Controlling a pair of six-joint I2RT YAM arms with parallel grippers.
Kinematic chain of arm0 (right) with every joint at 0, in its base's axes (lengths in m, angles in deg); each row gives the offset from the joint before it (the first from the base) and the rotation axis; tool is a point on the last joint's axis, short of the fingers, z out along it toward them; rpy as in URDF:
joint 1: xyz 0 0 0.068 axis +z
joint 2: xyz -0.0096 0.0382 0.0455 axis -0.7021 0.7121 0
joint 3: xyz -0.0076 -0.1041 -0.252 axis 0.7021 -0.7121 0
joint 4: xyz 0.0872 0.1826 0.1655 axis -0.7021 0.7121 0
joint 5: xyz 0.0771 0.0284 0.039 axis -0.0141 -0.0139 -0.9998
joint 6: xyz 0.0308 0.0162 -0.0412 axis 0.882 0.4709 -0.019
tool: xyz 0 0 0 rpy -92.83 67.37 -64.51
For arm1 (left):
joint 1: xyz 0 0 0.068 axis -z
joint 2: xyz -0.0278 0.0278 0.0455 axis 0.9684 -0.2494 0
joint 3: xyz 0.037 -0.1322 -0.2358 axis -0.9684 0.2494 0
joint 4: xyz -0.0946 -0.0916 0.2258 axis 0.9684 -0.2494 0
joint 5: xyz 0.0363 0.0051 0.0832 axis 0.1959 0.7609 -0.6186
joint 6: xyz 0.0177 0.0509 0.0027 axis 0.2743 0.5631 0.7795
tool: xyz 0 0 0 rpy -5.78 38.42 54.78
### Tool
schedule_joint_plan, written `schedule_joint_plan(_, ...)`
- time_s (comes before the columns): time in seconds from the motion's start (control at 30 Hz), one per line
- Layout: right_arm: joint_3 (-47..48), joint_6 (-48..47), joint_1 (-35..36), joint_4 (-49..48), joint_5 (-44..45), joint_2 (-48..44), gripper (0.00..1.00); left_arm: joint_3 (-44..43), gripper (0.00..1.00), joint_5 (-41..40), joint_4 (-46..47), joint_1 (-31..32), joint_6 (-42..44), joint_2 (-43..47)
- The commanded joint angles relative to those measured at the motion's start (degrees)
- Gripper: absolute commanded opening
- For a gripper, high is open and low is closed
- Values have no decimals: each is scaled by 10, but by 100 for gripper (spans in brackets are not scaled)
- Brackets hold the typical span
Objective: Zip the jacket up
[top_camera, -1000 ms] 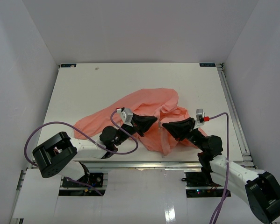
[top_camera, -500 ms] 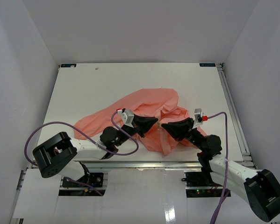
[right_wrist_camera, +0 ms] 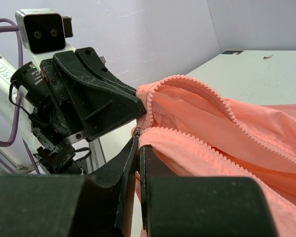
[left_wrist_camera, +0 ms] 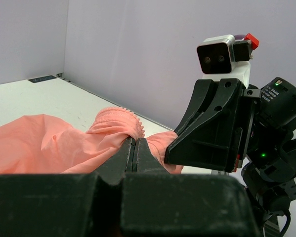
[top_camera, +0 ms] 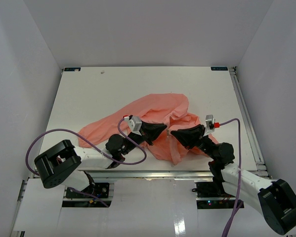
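Though nearly tip to tip, clamps separately: left gripper (left_wrist_camera: 135, 143) pinched tight on one toothed edge of the jacket (left_wrist_camera: 49, 143), right gripper (right_wrist_camera: 138, 143) nipping the facing edge, seemingly near its foot. Runs as zipper teeth (right_wrist_camera: 212, 101) away from the right gripper, forward and rightward. Lies bunched beyond both tips, mostly toward the left arm's side.

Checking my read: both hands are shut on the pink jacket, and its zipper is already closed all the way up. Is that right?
Not quite. The left hand and the right hand are both shut on the jacket, but the zipper is open, not closed. The right wrist view shows its two rows of teeth running apart with fabric between them.
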Motion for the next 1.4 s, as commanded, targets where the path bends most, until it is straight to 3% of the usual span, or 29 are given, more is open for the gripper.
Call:
schedule_joint_plan(0.0,-68,0,4,-50,4,-4,8,-13,0,-8,276,4,11,22)
schedule_joint_plan(1.37,-67,-5,13,-57,5,-4,8,-5,0,-23,276,4,5,33)
